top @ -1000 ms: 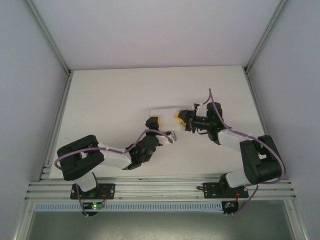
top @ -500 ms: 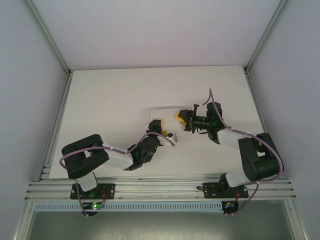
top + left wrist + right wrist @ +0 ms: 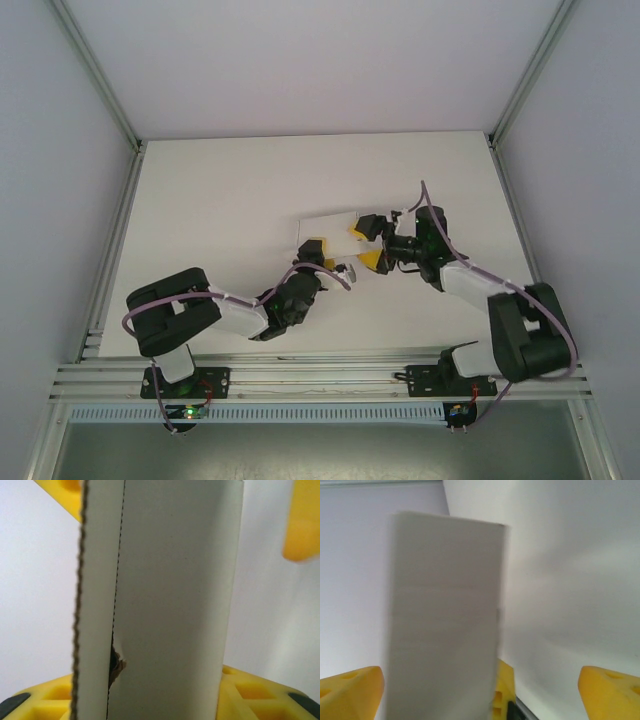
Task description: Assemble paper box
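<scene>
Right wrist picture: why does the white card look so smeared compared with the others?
Right wrist view: the box is motion-blurred, its edges soft. Left wrist view: the box is in sharp focus, its jagged cut edge crisp. Top view: even soft light, no glare, sharp except for the right arm's blurred elbow.

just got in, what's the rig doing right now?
Both arms are working on a white paper box at the middle of the table. The left jaws look closed on one end of the box, with a finger against each side. The right jaws stand wide open with the other end between them, not gripped. Whether the flaps are tucked cannot be told.
</scene>
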Controlling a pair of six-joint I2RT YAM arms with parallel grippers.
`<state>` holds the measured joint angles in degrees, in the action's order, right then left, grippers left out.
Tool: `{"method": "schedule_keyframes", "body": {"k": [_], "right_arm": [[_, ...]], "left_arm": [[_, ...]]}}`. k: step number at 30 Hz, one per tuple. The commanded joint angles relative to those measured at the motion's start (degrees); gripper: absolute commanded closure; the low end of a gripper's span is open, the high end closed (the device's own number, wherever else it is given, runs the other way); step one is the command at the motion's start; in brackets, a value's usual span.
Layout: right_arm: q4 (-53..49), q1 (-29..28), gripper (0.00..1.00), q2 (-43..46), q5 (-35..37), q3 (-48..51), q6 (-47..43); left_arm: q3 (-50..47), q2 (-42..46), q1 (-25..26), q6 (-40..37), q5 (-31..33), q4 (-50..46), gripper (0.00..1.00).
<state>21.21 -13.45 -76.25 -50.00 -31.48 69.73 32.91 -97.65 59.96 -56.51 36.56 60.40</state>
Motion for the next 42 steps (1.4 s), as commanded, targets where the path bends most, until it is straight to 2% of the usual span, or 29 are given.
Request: {"method": "schedule_keyframes", "body": {"k": [1,6,8,11,14,16,17,19,21,29,32,35,38,42], "right_arm": [[-7.5,0.9,0.01,7.6,9.1,-1.1,-10.1],[-20.1,0.7,0.01,15.0,17.6,-5.0,-21.9],[-21.8,0.7,0.02,17.1,19.8,-4.9,-24.8],[-19.2,0.7,0.01,20.3,20.3,-3.3,-29.5],[-12.5,0.5,0.01,23.8,20.2,0.4,-32.4],[-8.1,0.3,0.02,25.9,19.7,2.7,-34.1],[-7.3,0.1,0.02,26.9,19.5,3.2,-35.9],[-9.0,-0.9,0.01,28.0,22.1,3.3,-37.7],[-11.6,-2.2,0.01,27.9,23.1,2.4,-41.0],[-10.8,-5.0,0.02,26.9,18.9,2.2,-46.2],[-11.0,-5.7,0.01,26.7,17.8,2.4,-48.3],[-11.1,-6.5,0.01,27.0,15.7,2.7,-50.9],[-12.0,-7.4,0.01,27.6,14.9,3.1,-53.5],[-14.0,-7.9,0.01,28.3,15.2,3.2,-55.1]], "left_arm": [[1.7,4.6,0.5,7.3,-0.7,-7.5,0.51],[5.7,11.0,-0.4,16.4,-4.0,-30.7,0.51],[7.6,14.0,-1.1,20.1,-7.3,-40.4,0.53],[11.2,17.9,-2.5,25.6,-14.1,-54.9,0.54],[14.6,20.7,-3.8,29.1,-20.0,-67.1,0.53],[15.7,22.1,-4.3,30.4,-21.5,-71.2,0.54],[16.6,22.7,-4.8,30.3,-24.6,-74.8,0.53],[17.9,23.5,-5.6,31.1,-27.5,-78.7,0.53],[19.6,23.6,-6.5,30.1,-34.6,-84.8,0.5],[24.7,19.8,-9.2,29.0,-39.8,-94.6,0.51],[26.3,18.6,-10.3,27.7,-44.3,-96.6,0.51],[27.5,17.1,-11.5,27.2,-44.5,-96.3,0.51],[28.8,15.3,-13.6,26.0,-48.3,-97.0,0.52],[29.5,12.1,-15.7,26.4,-48.4,-94.7,0.52]]}}
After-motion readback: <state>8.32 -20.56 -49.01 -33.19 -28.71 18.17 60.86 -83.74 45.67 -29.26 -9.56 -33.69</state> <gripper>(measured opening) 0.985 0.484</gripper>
